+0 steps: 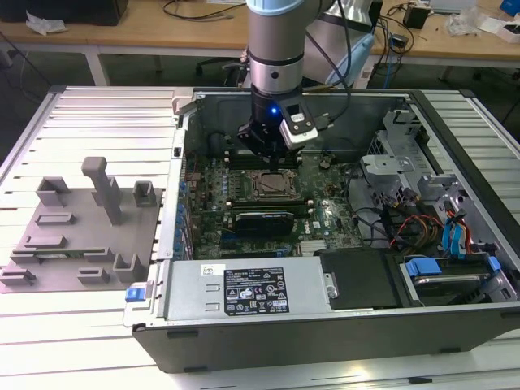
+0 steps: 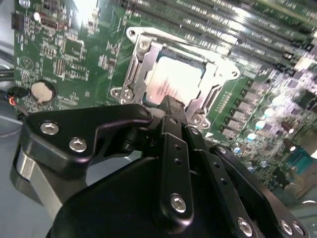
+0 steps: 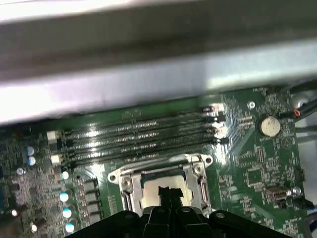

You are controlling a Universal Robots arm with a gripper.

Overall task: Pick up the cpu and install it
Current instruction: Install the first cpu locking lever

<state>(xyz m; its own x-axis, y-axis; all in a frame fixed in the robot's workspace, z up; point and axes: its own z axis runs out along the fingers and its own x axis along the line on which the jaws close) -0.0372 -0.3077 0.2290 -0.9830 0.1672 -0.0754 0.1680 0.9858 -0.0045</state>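
In the exterior view the gripper (image 1: 266,148) hangs inside the open computer case (image 1: 325,341), in the upper middle of the frame, with the case's back wall close behind it and the motherboard (image 1: 325,211) free around the socket (image 1: 272,185). The cpu (image 2: 173,82) lies flat inside the metal frame of the socket, in the upper centre of the second wrist view, and the memory slots (image 3: 138,136) run just beside the frame. The fingers (image 2: 171,111) are drawn together to a narrow tip above the cpu's near edge and hold nothing; whether the tip touches the cpu I cannot tell.
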